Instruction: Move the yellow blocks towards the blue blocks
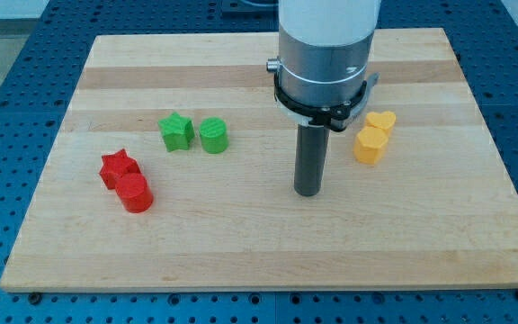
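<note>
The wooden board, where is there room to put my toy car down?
Bare wood runs along the board's bottom edge, below my tip, and across the top left. It is crowded by the red blocks, green blocks and yellow blocks.

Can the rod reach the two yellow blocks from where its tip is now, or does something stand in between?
Probably yes. My tip sits on bare board to the view's left of the yellow blocks, slightly lower. Nothing lies between them.
</note>
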Robot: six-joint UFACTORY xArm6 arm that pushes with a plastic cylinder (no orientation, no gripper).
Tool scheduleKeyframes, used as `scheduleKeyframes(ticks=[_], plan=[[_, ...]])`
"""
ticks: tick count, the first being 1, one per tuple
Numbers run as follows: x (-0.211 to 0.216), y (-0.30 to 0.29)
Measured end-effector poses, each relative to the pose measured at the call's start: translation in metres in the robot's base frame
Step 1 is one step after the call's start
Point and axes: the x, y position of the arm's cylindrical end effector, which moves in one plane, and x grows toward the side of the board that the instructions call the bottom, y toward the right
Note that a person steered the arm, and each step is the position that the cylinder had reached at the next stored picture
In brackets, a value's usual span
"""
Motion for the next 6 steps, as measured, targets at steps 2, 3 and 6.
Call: scheduleKeyframes(ticks=[2, 3, 6], plan=[[-0.001, 0.01], [-0.011, 0.039], [-0.017, 0.081]])
